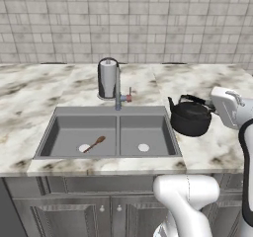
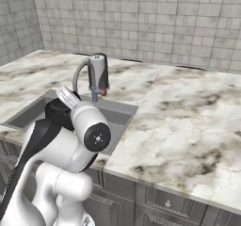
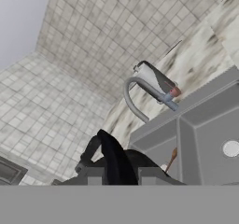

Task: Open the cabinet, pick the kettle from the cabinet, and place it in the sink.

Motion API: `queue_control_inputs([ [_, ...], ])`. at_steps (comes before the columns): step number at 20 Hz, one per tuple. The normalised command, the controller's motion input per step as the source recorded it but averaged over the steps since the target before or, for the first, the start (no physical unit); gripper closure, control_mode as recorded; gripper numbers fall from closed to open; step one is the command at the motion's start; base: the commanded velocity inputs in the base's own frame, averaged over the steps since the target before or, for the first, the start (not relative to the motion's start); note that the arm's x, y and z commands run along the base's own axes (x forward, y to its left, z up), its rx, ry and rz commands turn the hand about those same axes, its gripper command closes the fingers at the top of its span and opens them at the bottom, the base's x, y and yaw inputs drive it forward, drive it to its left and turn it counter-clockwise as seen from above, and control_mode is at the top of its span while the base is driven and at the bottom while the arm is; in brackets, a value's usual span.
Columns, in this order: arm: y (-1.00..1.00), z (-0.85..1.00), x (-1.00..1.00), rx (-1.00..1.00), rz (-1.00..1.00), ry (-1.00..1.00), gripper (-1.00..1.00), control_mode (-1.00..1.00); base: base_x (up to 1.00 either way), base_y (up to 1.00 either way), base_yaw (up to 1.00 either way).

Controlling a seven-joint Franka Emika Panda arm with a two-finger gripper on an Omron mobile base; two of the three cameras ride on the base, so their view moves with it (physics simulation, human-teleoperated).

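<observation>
The black kettle point(image 1: 189, 117) is upright just right of the sink point(image 1: 54, 127), over the marble counter beside the right basin. My gripper point(image 1: 213, 108) reaches in from the right and is shut on the kettle's arched handle. In the hand view that handle point(image 3: 112, 155) runs up between my gripper point(image 3: 116, 174) fingertips, with the sink point(image 3: 186, 143) beyond. In the right base view my arm hides most of the kettle point(image 2: 55, 110); the sink point(image 2: 123, 111) lies behind it. The cabinet is below the sink.
A paper towel roll point(image 1: 107, 78) stands behind the sink next to the slim faucet point(image 1: 117, 90). A wooden spoon point(image 1: 94, 143) lies in the left basin. The marble counter point(image 1: 29, 90) spreads to both sides, with a tiled wall behind it.
</observation>
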Motion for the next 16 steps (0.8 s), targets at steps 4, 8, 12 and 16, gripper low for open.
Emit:
queue_control_inputs([
  [4,0.00,0.00,0.00,0.00,0.00,0.00,1.00,1.00,0.00,0.00,0.00],
  [8,0.00,0.00,0.00,0.00,0.00,0.00,1.00,1.00,0.00,0.00,0.00],
  [12,0.00,0.00,0.00,0.00,0.00,0.00,1.00,-1.00,0.00,0.00,0.00],
  [16,0.00,0.00,0.00,0.00,0.00,0.00,1.00,-1.00,0.00,0.00,0.00],
])
